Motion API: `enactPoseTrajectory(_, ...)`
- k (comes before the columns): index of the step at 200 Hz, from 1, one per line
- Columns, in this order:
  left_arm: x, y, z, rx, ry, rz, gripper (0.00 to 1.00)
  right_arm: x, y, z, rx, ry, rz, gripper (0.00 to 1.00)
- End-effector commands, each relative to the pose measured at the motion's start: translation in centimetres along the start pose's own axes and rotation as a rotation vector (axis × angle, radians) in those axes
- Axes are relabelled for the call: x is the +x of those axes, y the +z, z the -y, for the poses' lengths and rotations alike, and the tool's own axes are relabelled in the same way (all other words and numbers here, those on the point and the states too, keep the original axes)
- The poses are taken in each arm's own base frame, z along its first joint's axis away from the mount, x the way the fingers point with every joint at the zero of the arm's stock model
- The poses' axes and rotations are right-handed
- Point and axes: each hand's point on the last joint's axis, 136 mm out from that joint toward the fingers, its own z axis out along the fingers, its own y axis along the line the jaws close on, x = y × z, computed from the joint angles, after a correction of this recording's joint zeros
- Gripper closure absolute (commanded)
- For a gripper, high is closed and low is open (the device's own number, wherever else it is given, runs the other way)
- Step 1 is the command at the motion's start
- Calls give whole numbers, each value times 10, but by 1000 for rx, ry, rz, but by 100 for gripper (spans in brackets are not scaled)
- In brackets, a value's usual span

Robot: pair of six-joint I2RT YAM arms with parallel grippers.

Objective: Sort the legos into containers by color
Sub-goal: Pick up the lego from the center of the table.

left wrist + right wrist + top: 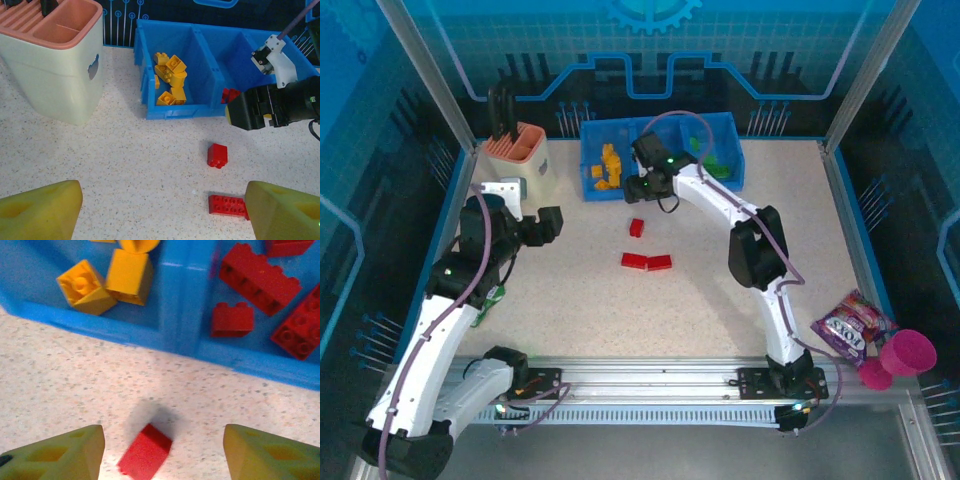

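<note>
A long blue tray (660, 126) stands at the back, with yellow legos (607, 167) in its left compartment, red legos (260, 277) in the middle and green legos (718, 160) on the right. My right gripper (638, 190) hovers open at the tray's front wall (185, 300). A small red brick (146, 455), blurred, lies loose below and between its fingers, touching neither. It rests on the table (636, 228). Two flat red bricks (647, 261) lie nearer. My left gripper (162, 210) is open and empty over the table, well left of the flat red bricks (227, 205).
A cream-and-salmon utensil holder (520, 160) with black handles stands left of the tray. A snack packet (855, 325) and pink cups (910, 352) sit at the table's front right corner. The right arm's elbow (755, 250) rises over the table's right half.
</note>
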Motion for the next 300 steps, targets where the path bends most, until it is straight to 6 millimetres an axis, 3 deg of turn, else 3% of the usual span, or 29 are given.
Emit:
enactPoseTrajectory(1,-5,-5,1,12,31,8,13,17,10,-8,36,98,-23,30)
enactPoseTrajectory(35,-4,-6,1,20,37,13,11,44,29,-15,67,122,-73,26)
enactPoseTrajectory(80,-3,-6,1,23,44,22,9,62,38,-9,129,146,-106,23)
enactPoseTrajectory(99,-4,-6,2,27,42,28,8,64,42,-13,119,153,-119,23)
enactPoseTrajectory(105,-4,-6,3,29,42,30,8,74,54,-12,132,151,-150,24)
enactPoseTrajectory(139,-6,-7,1,21,45,38,7,94,68,-13,151,137,-208,26)
enactPoseTrajectory(153,-6,-8,1,21,45,39,7,101,70,-11,159,136,-223,31)
enactPoseTrajectory(192,-8,-9,1,21,46,42,7,110,69,-7,158,126,-236,59)
enactPoseTrajectory(214,-7,-8,0,13,52,39,6,113,61,-3,154,86,-240,66)
enactPoseTrajectory(246,-6,-6,-2,1,62,35,6,79,15,16,143,-16,-150,70)
enactPoseTrajectory(274,-5,-1,1,22,66,35,6,34,-19,40,156,-70,-48,71)
enactPoseTrajectory(300,-7,4,-1,7,69,25,5,-3,-24,59,171,-96,5,71)
